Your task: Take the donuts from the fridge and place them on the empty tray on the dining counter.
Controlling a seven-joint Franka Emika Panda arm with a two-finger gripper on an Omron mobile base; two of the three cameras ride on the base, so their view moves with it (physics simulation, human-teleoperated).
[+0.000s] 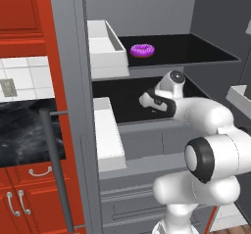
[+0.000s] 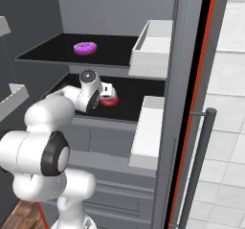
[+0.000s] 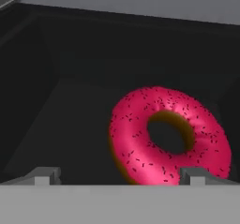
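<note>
The fridge (image 1: 142, 150) stands open. A purple-frosted donut (image 1: 142, 50) (image 2: 85, 48) lies on its upper black shelf. On the shelf below lies the red-pink donut (image 2: 112, 100) (image 3: 168, 136), flat, with dark sprinkles. My gripper (image 1: 148, 100) (image 2: 107, 95) (image 3: 119, 176) is inside that lower shelf, open, its fingertips (image 3: 44, 175) just short of the pink donut and holding nothing. In the hand view the donut sits right of the middle, in front of the right tip. The empty tray and the dining counter are out of view.
White door bins (image 1: 105, 44) (image 2: 152, 46) hang on both open doors beside the shelves, close to the arm. A long door handle (image 1: 54, 169) (image 2: 198, 166) stands on each side. Red cabinets (image 1: 24, 12) are at the left. Grey drawers (image 2: 105, 142) lie below the shelf.
</note>
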